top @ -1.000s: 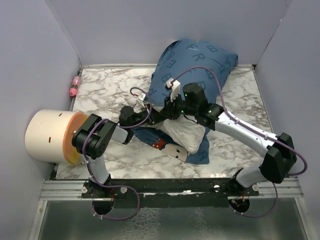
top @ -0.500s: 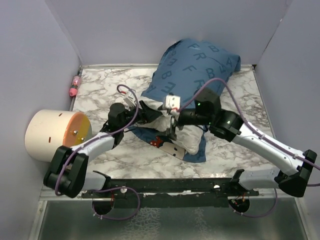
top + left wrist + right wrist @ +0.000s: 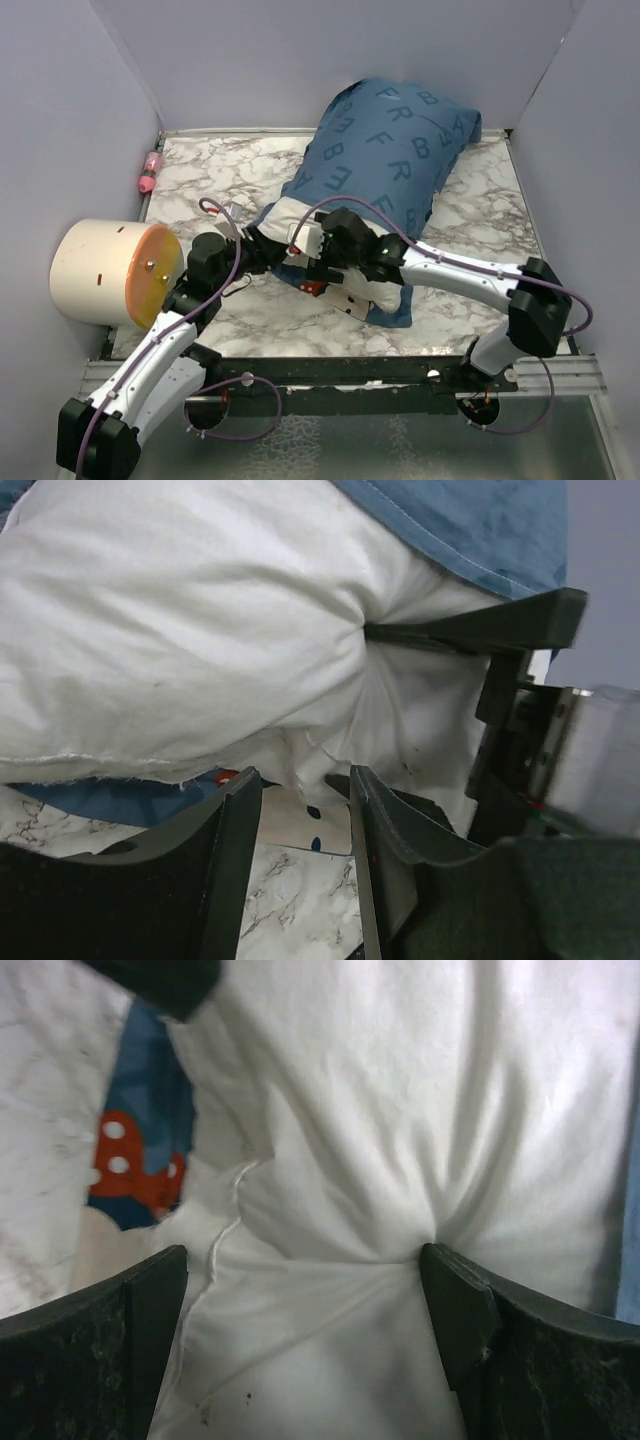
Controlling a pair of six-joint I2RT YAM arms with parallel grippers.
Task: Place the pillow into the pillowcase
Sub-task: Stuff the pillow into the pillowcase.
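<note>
the table is marble, walled on three sides. the pillowcase lies slantwise on it, its stuffed far end up against the back wall and its mouth toward me. the pillow is mostly inside: the blue cloth bulges with it, and only the near end pokes out of the mouth, white, between my two arms. some slack blue cloth lies flat under that bare end. at the left edge a cream drum lies on its side, its orange face turned to the table, well apart from the pillow. a small pink thing sits at the far left edge by the wall.

from above i see both arms meeting at the mouth, but the wrists hide my fingertips there. my left camera shows my left gripper low at the pillow's near end, its fingers a narrow way apart with nothing pinched between them, just table and a pale patch with dark marks showing through the gap. it also shows a dark finger of the other arm pressed into a crease of the pillow. my right camera shows my right gripper spread wide over the white cloth, which puckers by one fingertip. that view also shows a red dotted bow on the blue.
</note>
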